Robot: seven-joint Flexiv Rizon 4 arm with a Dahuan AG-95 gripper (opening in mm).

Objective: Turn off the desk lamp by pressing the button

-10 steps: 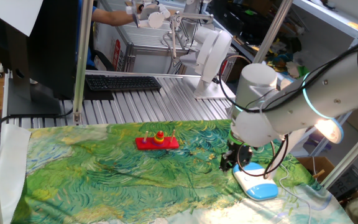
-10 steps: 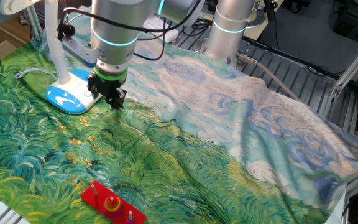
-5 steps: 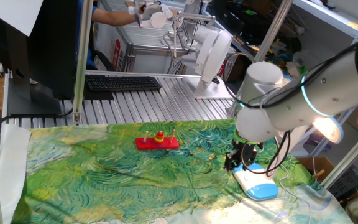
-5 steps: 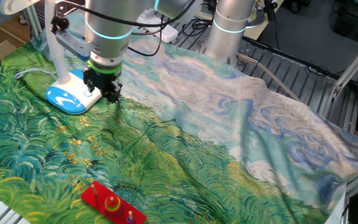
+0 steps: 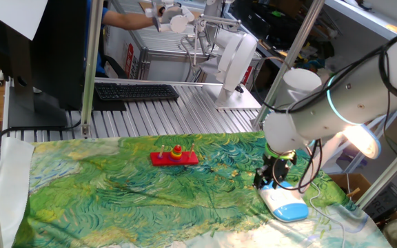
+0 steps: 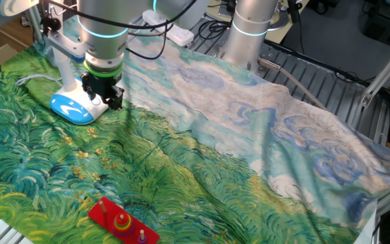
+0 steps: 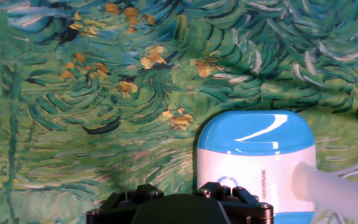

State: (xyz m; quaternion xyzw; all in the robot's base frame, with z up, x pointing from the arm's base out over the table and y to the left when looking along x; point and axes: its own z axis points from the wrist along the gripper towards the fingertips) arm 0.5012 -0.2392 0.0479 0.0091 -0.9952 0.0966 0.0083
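The desk lamp stands at the cloth's corner. Its white base with a light blue front (image 5: 286, 205) also shows in the other fixed view (image 6: 75, 106) and the hand view (image 7: 255, 154). Its slanted stem (image 6: 62, 62) rises to a glowing head (image 5: 363, 143). The button (image 7: 229, 182) is a small ring mark on the white plate, partly hidden by my gripper's black body (image 7: 179, 200). My gripper (image 5: 268, 180) hangs low over the base's inner edge (image 6: 104, 95). The hand view shows a gap between the fingertips.
A green and blue painted cloth (image 6: 202, 156) covers the table. A red ring toy (image 5: 174, 156) lies mid-cloth (image 6: 122, 222). A keyboard (image 5: 136, 91), a white device (image 5: 234, 60) and metal frame posts (image 5: 88, 62) stand behind. A white cable (image 6: 34, 80) trails from the lamp.
My gripper has moved sideways across the cloth toward the lamp, from beside the base to over its inner edge. The lamp has not moved and its head still glows.
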